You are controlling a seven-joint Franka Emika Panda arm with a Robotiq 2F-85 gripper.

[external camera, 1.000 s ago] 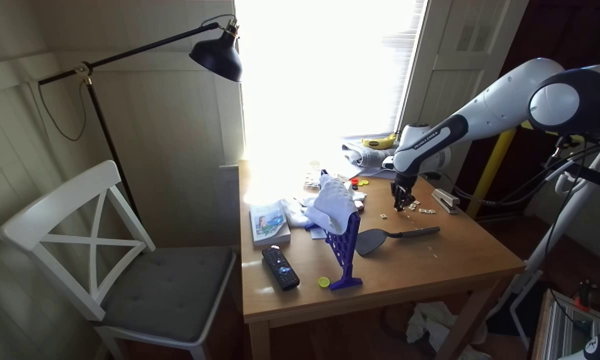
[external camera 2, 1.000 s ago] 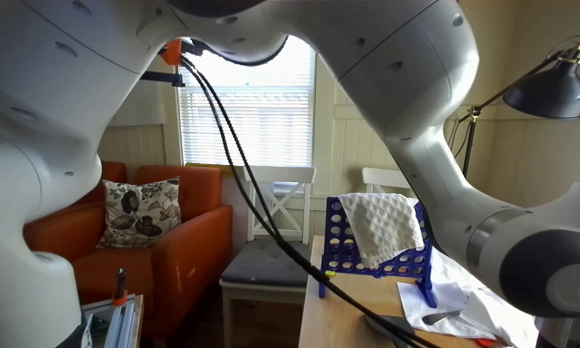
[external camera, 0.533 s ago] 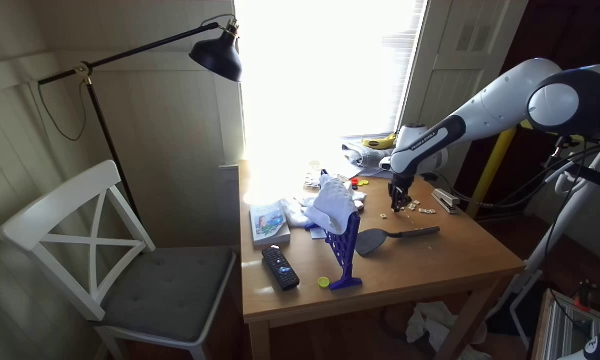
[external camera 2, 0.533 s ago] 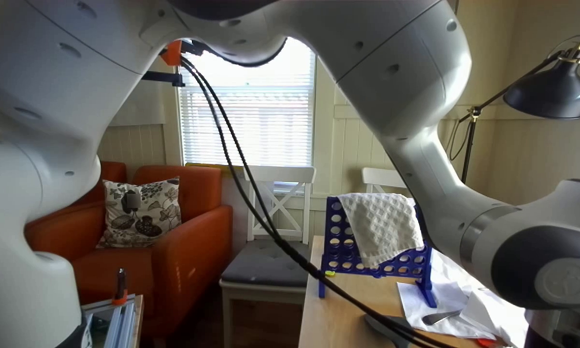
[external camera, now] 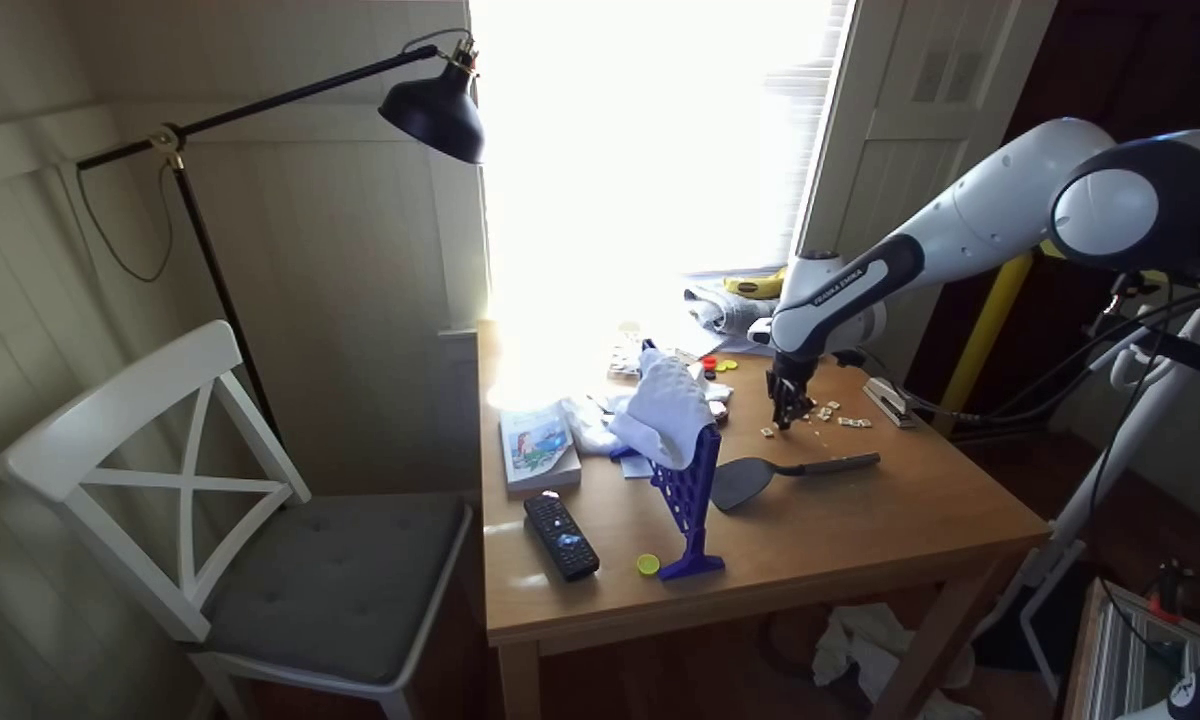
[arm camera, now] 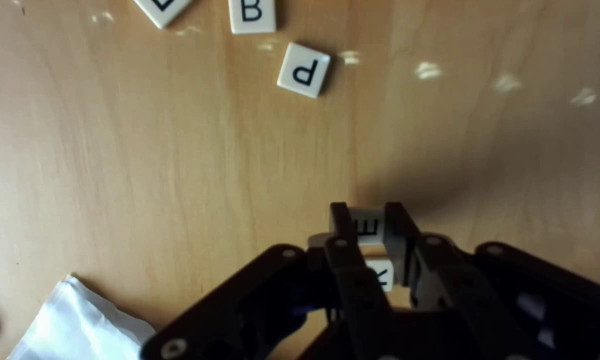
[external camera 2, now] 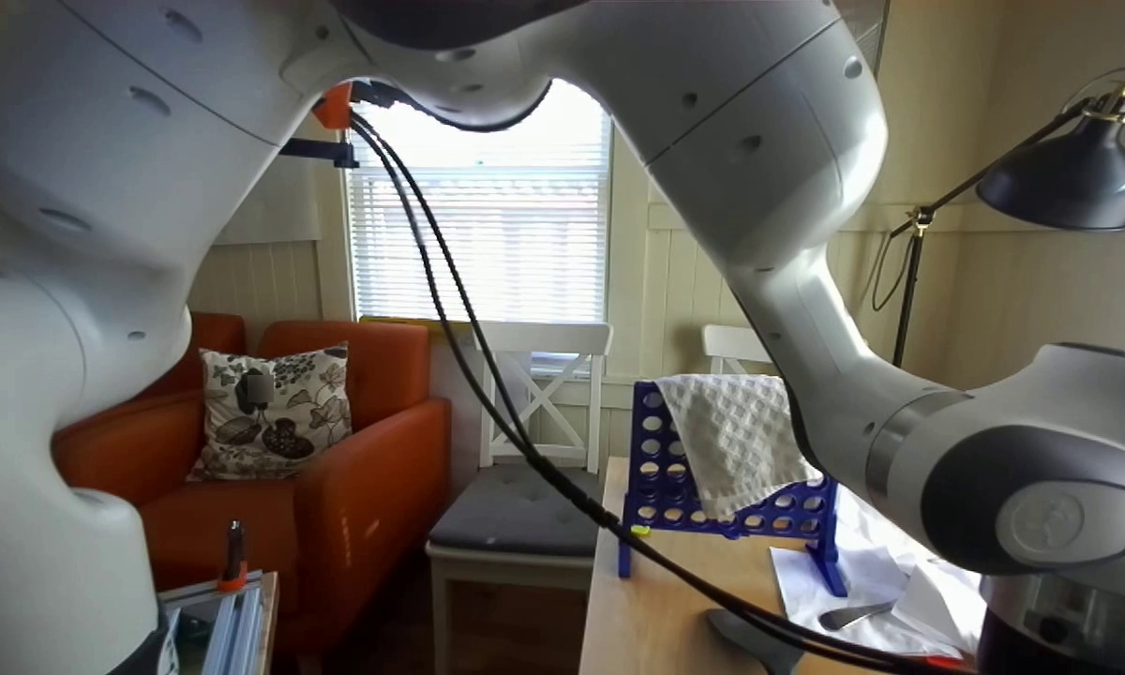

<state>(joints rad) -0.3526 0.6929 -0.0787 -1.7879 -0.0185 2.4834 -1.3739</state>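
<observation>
Wrist view: I have my gripper [arm camera: 367,210] clamped on the E tile [arm camera: 367,227], gripping it from both sides. The K tile [arm camera: 383,274] lies just beside it on the wooden table [arm camera: 155,175], a thin strip of wood showing between the two; the gripper hides part of its face. The P tile [arm camera: 304,70] and B tile [arm camera: 252,17] lie well apart from my grasp. In an exterior view I see the gripper reaching down over the far right part of the table; whether the E tile touches the wood, I can't tell. A black spatula [external camera: 743,483] lies on the near side of the gripper, a stapler [external camera: 890,402] to its right. Left of it stands a blue rack [external camera: 700,490] with a white towel [external camera: 665,410] draped over it, both in both exterior views. Farther left I have a remote [external camera: 560,537] near and a book [external camera: 540,447] beyond it.
</observation>
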